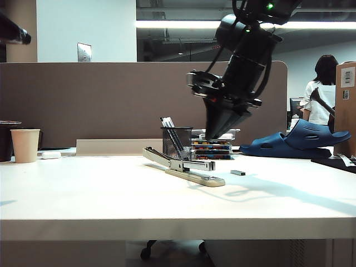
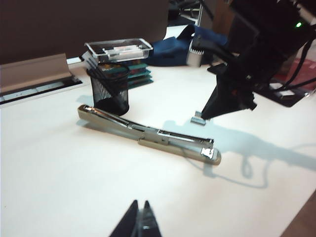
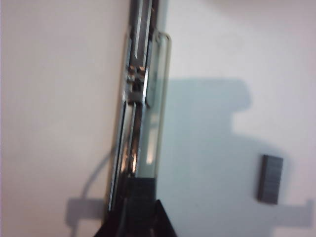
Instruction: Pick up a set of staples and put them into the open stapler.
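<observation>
While looking from the outside, seeing the right tool hanging over the stapler on the white counter and pointing down, probably to line up with the slot below. Finding the stapler lying flat and opened out long, its metal channel facing up and ready for filling. Spotting a second grey strip resting alone on the counter just beside the stapler's front end, apart from the tool. Noticing a black pen cup standing behind the stapler, close enough to need care.

Looking through the left wrist camera, seeing the left tool high over the near side of the counter, well apart from the stapler. Showing fingertips pressed together and pinching nothing, likely just waiting out of the way.

Looking through the right wrist camera, peering straight down along the stapler. Seeing the right tool right above the shiny channel, pinching a small dark grey block that seems to be the set of staples. Holding it over the channel, most likely so that it drops in straight. Needing a careful lowering next, since a tilted bar could jam on the channel's edge. Seeing the second grey strip off to the side on bare counter.
</observation>
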